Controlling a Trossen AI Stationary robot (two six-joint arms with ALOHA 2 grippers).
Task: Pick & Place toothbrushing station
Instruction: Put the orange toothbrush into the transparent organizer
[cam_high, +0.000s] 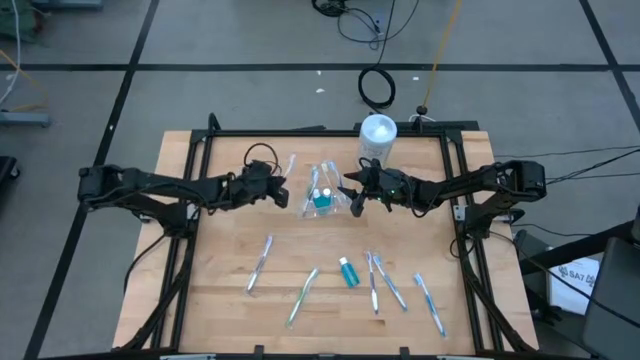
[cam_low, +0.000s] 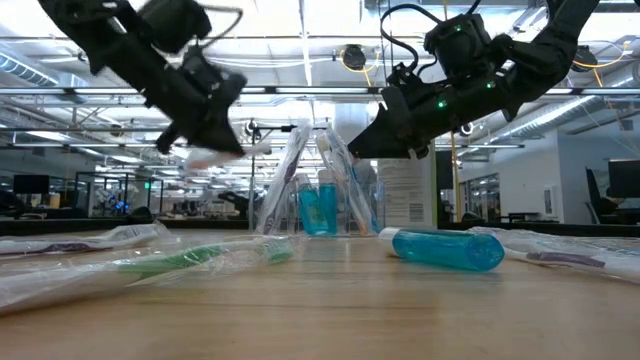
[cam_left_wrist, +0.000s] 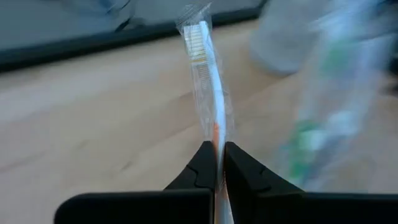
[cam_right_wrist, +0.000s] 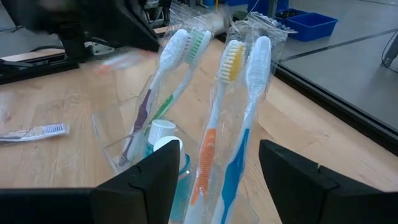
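A clear cup (cam_high: 322, 197) stands mid-table, holding several wrapped toothbrushes (cam_right_wrist: 233, 93) upright and two teal toothpaste tubes (cam_low: 320, 208). My left gripper (cam_high: 272, 188) is just left of the cup, above the table, and is shut on a wrapped toothbrush (cam_left_wrist: 205, 68) with a white head and an orange handle. My right gripper (cam_high: 352, 196) is open at the cup's right side. Its fingers (cam_right_wrist: 149, 180) stand on either side of the wrapped brushes and touch nothing that I can see. My left gripper pinches the wrapped toothbrush by its orange handle part (cam_left_wrist: 216, 132) between its two fingertips, through the clear wrapper. The fingers come slanting from the table's left. The brush is lifted clear of the table, and its head (cam_high: 291, 162) points toward the far edge.
Several wrapped toothbrushes (cam_high: 260, 262) and a teal toothpaste tube (cam_high: 347, 272) lie on the near half of the table. A white cylinder (cam_high: 378, 135) stands at the far edge, behind the cup. Black frame rails (cam_high: 190, 180) run along the table's sides.
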